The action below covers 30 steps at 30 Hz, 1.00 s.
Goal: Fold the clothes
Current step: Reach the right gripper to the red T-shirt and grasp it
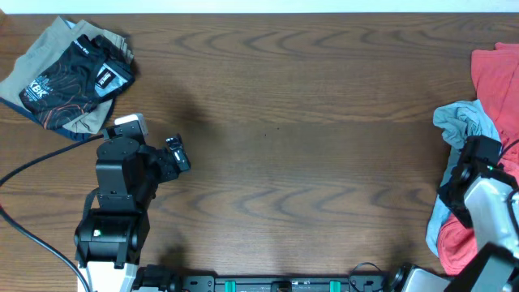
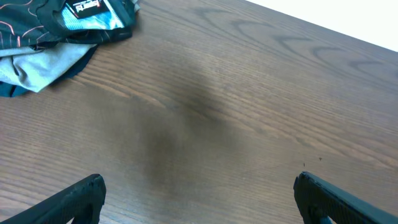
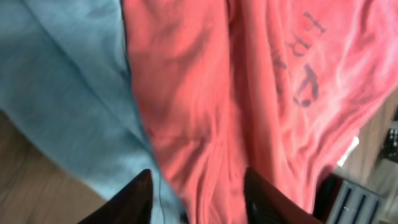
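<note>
The coral-red T-shirt (image 1: 496,77) lies crumpled at the table's right edge, and its grey lettering shows in the right wrist view (image 3: 298,81). A pale blue-grey garment (image 1: 464,120) lies bunched against its left side and also shows in the right wrist view (image 3: 68,99). My right gripper (image 3: 196,190) is open just above the seam where the two garments meet, with fabric under both fingers. My left gripper (image 2: 198,186) is open and empty over bare wood at the table's left; it also shows in the overhead view (image 1: 177,154).
A pile of dark printed and beige garments (image 1: 69,77) sits at the far left corner, also in the left wrist view (image 2: 56,31). The brown wooden table (image 1: 308,138) stretches between the arms. A black cable (image 1: 32,166) trails off the left edge.
</note>
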Each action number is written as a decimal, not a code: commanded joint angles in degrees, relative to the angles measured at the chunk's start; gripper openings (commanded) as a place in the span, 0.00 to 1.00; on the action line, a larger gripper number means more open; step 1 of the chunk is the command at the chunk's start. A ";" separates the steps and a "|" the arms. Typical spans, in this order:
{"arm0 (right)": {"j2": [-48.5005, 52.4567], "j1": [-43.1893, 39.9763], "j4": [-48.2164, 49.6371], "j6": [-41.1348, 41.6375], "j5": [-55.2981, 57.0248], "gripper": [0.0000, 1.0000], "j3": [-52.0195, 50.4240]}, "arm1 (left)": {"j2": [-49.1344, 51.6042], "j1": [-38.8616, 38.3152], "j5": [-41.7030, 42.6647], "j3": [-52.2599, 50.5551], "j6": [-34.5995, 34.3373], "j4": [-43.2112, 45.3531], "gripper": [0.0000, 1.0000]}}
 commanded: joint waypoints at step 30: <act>-6.29 -0.79 -12.48 -13.40 -11.43 0.01 30.67 | 0.00 0.17 -0.24 1.31 0.48 1.05 0.98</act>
